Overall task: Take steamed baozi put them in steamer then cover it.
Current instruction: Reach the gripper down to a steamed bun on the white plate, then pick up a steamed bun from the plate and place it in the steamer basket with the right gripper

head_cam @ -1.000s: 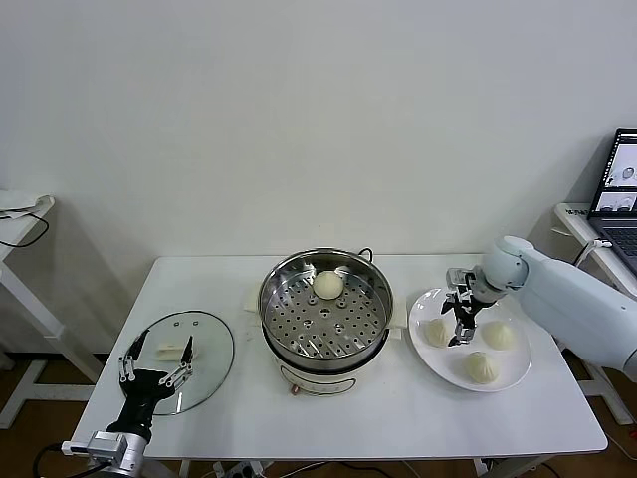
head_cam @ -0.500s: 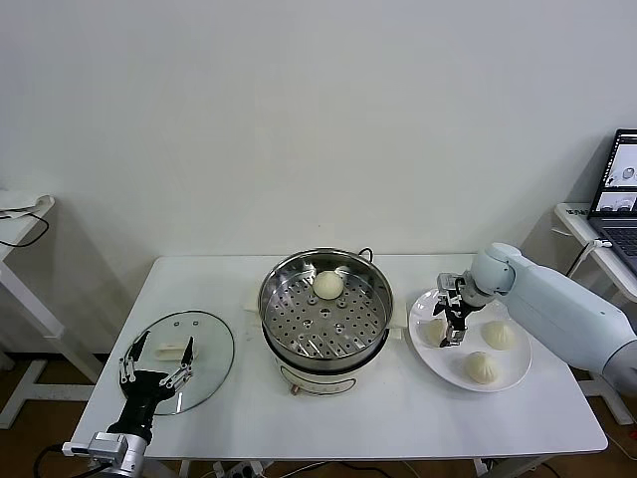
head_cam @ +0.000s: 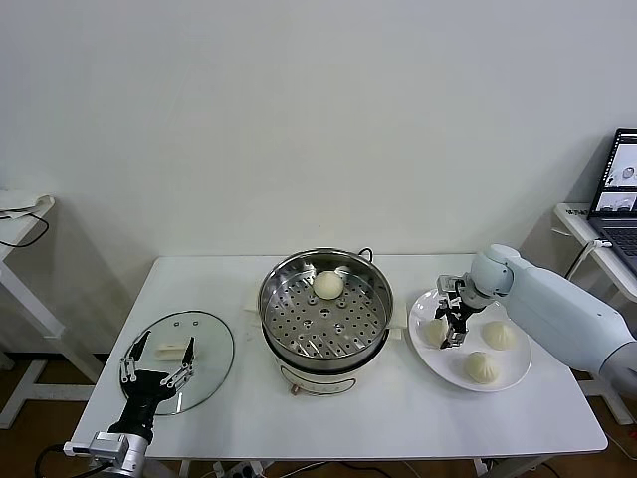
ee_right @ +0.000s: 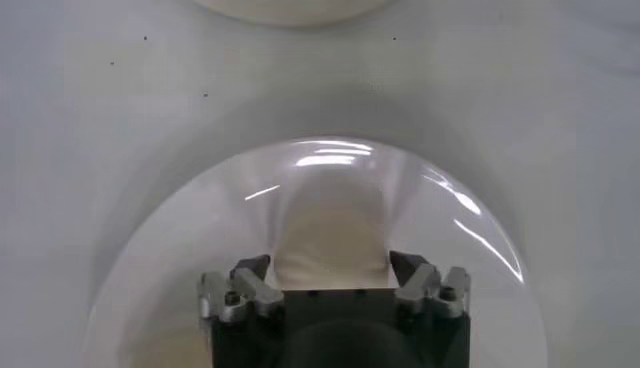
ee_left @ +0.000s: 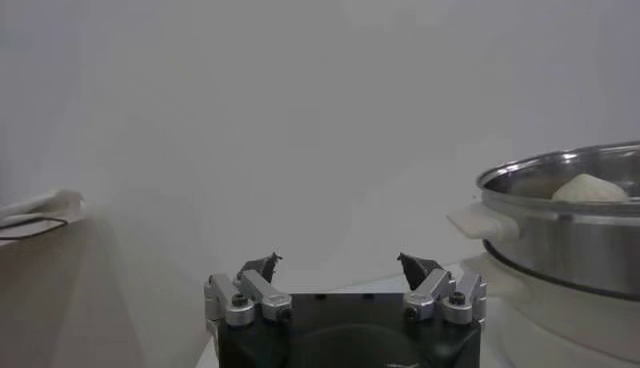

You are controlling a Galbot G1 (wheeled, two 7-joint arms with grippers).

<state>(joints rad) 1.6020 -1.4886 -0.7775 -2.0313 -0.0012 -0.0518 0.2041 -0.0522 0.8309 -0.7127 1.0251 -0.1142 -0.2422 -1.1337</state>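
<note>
The steamer [head_cam: 323,317] stands mid-table with one baozi [head_cam: 328,284] on its perforated tray. Three more baozi lie on the white plate [head_cam: 513,378]: one at its left [head_cam: 434,333], one at its right [head_cam: 499,336], one in front [head_cam: 482,367]. My right gripper [head_cam: 453,325] is open and points down over the left bun. In the right wrist view the bun [ee_right: 330,225] sits between the fingers [ee_right: 252,268] of this gripper [ee_right: 330,265]. The glass cover [head_cam: 204,363] lies flat at the table's left. My left gripper [head_cam: 154,364] is open high above it, parked.
The left wrist view shows the left gripper [ee_left: 338,262], the steamer wall [ee_left: 570,235] and the baozi inside it [ee_left: 590,187]. A laptop [head_cam: 619,194] stands on a side table at far right. A second table edge [head_cam: 20,214] is at far left.
My right gripper has moved a little left at the left bun and come down slightly. The left arm has not moved.
</note>
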